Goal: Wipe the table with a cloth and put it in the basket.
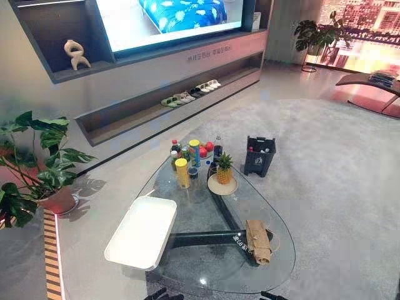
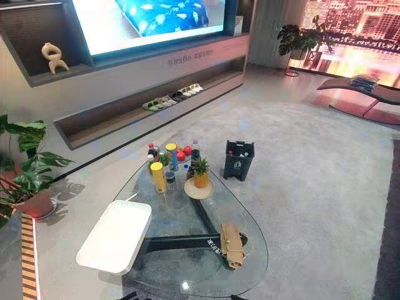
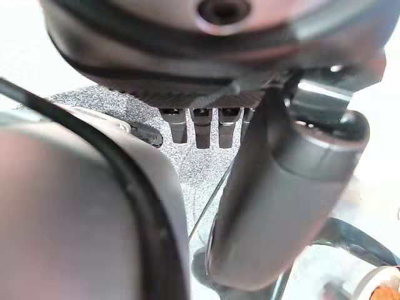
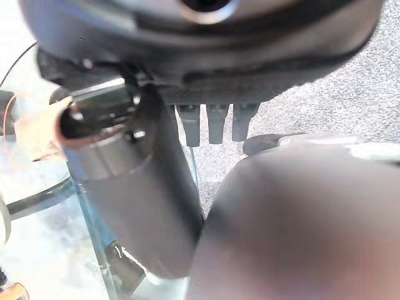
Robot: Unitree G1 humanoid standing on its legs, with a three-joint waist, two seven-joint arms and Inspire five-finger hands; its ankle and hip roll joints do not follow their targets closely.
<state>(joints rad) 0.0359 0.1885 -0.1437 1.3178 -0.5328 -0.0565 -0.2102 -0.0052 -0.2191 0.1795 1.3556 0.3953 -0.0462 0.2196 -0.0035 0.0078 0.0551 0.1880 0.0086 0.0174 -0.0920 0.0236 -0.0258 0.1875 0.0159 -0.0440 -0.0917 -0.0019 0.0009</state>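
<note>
A rounded, three-sided glass table (image 1: 201,267) on a dark frame takes the lower middle of the left eye view, standing on a grey carpet (image 1: 337,181). The tan folded cloth (image 1: 258,241) lies on the glass at the table's lower right, near the rim and across one bar of the frame; nothing touches it. The dark box-shaped basket (image 1: 260,156) stands on the carpet just beyond the table's upper right edge, well apart from the cloth, with a few small items inside that are too small to tell.

A white rectangular tray (image 1: 142,232) sits at the lower left of the table, with its outer side reaching past the glass edge. At the table's upper end a cluster of bottles and cans (image 1: 195,152) stands close together, a tall yellow can (image 1: 182,173) at its near side. Just to the right of them a small pineapple (image 1: 224,169) stands upright on a round pale plate (image 1: 223,185).

The left hand (image 3: 187,69) hangs by the table's near rim. Its fingers (image 3: 202,128) are straight and released, the thumb apart from them, and it holds nothing. The right hand (image 4: 206,62) hangs the same way at the glass edge, its fingers (image 4: 214,125) released and empty.

A green potted plant (image 1: 39,164) fills the left edge of the frame, and pairs of slippers (image 1: 190,95) line a low shelf at upper centre.
</note>
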